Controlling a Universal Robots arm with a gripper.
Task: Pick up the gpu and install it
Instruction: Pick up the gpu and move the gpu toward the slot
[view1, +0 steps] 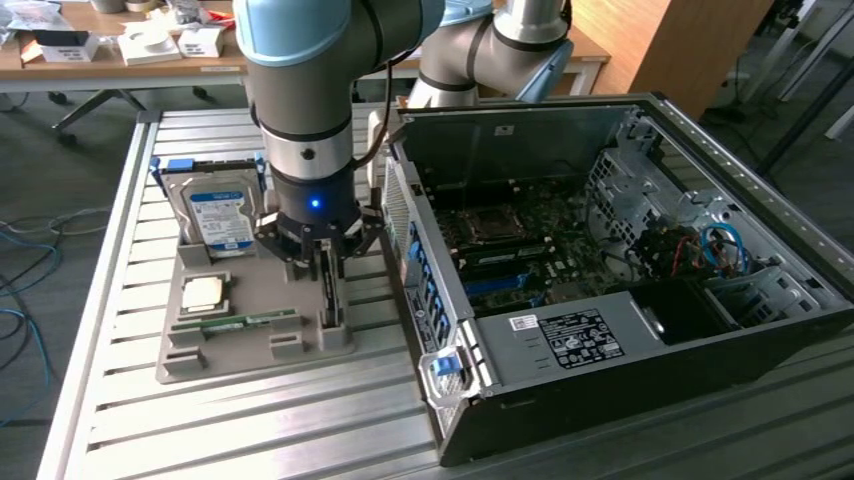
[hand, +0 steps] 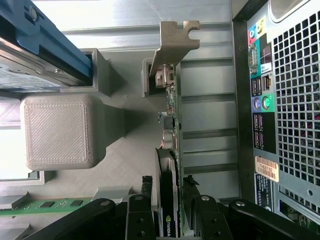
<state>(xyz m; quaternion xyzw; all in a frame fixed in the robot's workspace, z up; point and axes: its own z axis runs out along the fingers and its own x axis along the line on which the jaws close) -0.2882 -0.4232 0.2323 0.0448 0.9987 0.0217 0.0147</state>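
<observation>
I see my jaws apart, straddling the thin dark gpu card (hand: 168, 192) with its pale bracket, upright in the grey plastic holder (view1: 247, 352).

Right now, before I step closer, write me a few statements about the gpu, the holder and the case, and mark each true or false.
1. The gpu stands on edge in the grey holder. True.
2. The gpu is seated in the computer case. False: it is in the holder outside the case, with the claw down at it.
3. The hard drive lies flat on the table. False: it stands upright in the holder.
4. The computer case is open, with its motherboard showing. True.
</observation>
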